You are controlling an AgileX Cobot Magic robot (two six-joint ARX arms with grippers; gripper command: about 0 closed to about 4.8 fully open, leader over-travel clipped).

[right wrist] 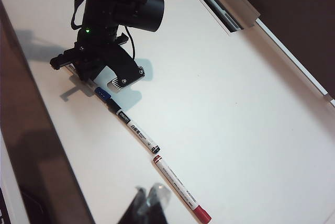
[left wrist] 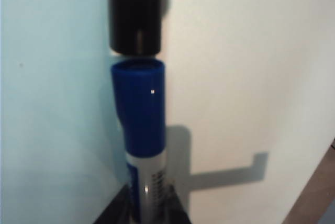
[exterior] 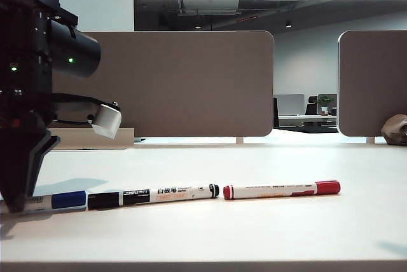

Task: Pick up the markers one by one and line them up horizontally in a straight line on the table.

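The table [exterior: 267,234] is a wide, smooth white slab with a faint sheen. On it three slim markers lie end to end in one row: white round barrels with small printed text and glossy plastic caps. In the exterior view the row runs from about 8 o'clock toward 3 o'clock, near the table's front edge. The blue-capped marker [exterior: 60,201] lies farthest toward 9 o'clock, the black-capped marker [exterior: 152,194] sits in the middle, and the red-capped marker [exterior: 282,189] ends the line. The blue cap and the black cap meet end to end — nearly touching. A small gap parts the black-capped marker's tail from the red-capped marker's tail. The red cap points away toward 3 o'clock.

The left claw [exterior: 19,205] is matte black and wedge-shaped, pointing down at the table at 8 o'clock of the exterior view. It straddles the blue-capped marker's white barrel. Its dark fingers [left wrist: 118,212] stand on either side of the barrel, partly spread; whether they touch it I cannot tell.

The right claw [right wrist: 149,203] shows only as a dark, blurred tip in its own wrist view — pressed together, holding nothing, hanging above the table beside the red-capped marker.
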